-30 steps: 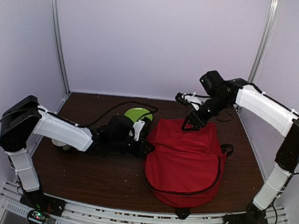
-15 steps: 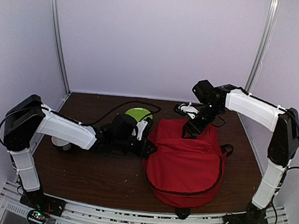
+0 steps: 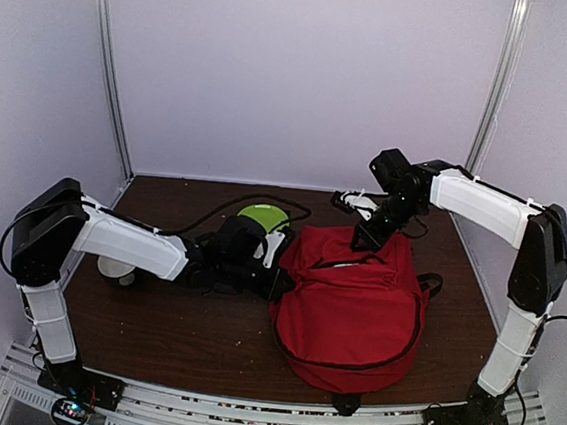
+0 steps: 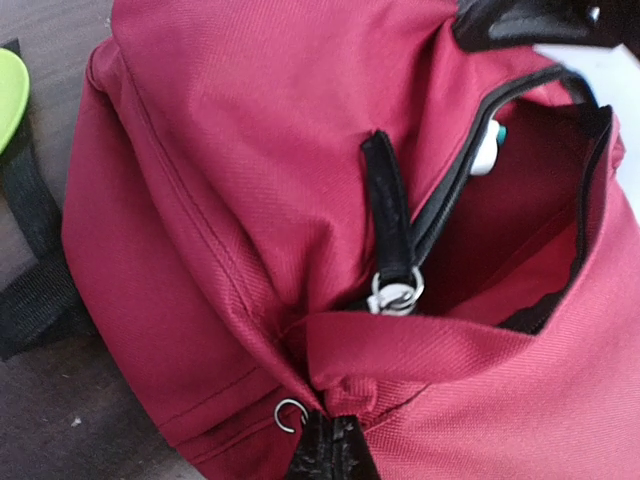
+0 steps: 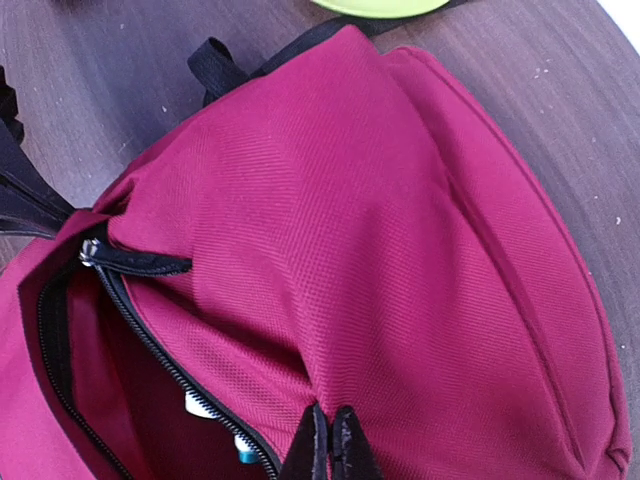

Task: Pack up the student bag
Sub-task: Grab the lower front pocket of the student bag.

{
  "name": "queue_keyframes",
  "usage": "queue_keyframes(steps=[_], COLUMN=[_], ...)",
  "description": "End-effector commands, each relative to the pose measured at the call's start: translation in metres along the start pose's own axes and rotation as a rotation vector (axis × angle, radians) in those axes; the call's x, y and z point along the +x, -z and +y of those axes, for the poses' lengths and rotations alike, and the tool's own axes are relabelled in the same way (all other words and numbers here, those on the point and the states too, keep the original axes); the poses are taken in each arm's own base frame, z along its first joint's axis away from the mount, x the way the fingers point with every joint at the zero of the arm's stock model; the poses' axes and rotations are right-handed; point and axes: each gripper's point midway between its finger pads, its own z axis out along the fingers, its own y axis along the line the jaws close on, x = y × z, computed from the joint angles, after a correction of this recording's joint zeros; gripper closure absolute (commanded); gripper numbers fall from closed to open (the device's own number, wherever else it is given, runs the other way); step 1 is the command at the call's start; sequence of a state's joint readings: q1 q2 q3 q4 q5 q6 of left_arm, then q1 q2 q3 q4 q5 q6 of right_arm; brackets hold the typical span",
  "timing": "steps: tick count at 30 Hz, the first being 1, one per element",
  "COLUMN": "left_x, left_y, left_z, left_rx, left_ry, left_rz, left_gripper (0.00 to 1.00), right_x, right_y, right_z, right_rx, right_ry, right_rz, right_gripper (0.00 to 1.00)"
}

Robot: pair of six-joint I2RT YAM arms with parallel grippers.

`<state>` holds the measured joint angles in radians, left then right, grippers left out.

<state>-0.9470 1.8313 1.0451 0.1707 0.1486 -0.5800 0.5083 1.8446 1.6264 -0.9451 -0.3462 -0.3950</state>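
1. The large red fabric backpack (image 3: 354, 310) lay right of centre on the brown table (image 3: 181, 333), its black zipper (image 5: 150, 345) open at the far end.
2. Inside, a white-and-teal item (image 5: 215, 420) showed, mostly hidden.
3. My left gripper (image 4: 330, 450) and right gripper (image 5: 325, 445) each pinched the mouth's fabric.
4. A lime-green disc (image 3: 261, 215) lay beside the bag, partly covered by my left arm.

One student bag (image 3: 354, 310), red. One green disc (image 3: 258, 213). Two robot arms: left arm (image 3: 125, 242), right arm (image 3: 485, 204).

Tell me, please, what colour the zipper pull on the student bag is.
Black; the zipper pull on the student bag shows best in the left wrist view.
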Motion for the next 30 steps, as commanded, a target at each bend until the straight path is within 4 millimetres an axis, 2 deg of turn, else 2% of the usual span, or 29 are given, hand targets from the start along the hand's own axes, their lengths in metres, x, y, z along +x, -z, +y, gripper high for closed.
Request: queue_keyframes(steps=[1, 5, 7, 11, 14, 17, 20, 24, 30], left_x=[-0.001, -0.012, -0.017, -0.019, -0.022, -0.025, -0.026, -0.027, -0.03], left_y=[0.012, 0.029, 0.031, 0.026, 0.027, 0.031, 0.036, 0.038, 0.043], left_z=[0.004, 0.001, 0.0, -0.001, -0.002, 0.0, 0.002, 0.001, -0.004], left_rx=[-0.107, -0.186, -0.205, -0.212, -0.228, -0.251, -0.269, -0.274, -0.284], left_ry=[-0.122, -0.199, -0.213, -0.225, -0.238, -0.247, -0.247, -0.253, -0.273], left_rz=[0.007, -0.087, -0.114, -0.119, -0.137, -0.16, -0.183, -0.196, -0.221], left_gripper=[1.0, 1.0, 1.0, 1.0, 1.0, 1.0, 1.0, 1.0, 1.0], right_x=[-0.019, -0.017, -0.016, -0.025, -0.039, -0.046, -0.053, -0.059, -0.06], right_y=[0.053, 0.067, 0.067, 0.06, 0.05, 0.038, 0.024, 0.004, -0.003], right_z=[-0.021, -0.031, -0.028, 0.009, 0.046, 0.074, 0.079, 0.095, 0.084], right_rx=[0.06, 0.101, 0.108, 0.048, -0.043, -0.116, -0.154, -0.306, -0.256], right_ry=[-0.036, -0.071, -0.069, 0.037, 0.102, 0.169, 0.147, 0.044, -0.055], right_rz=[-0.145, -0.179, -0.191, -0.168, -0.163, -0.145, -0.125, -0.072, -0.056], right_gripper=[1.0, 1.0, 0.76, 0.57, 0.54, 0.53, 0.55, 0.53, 0.45])
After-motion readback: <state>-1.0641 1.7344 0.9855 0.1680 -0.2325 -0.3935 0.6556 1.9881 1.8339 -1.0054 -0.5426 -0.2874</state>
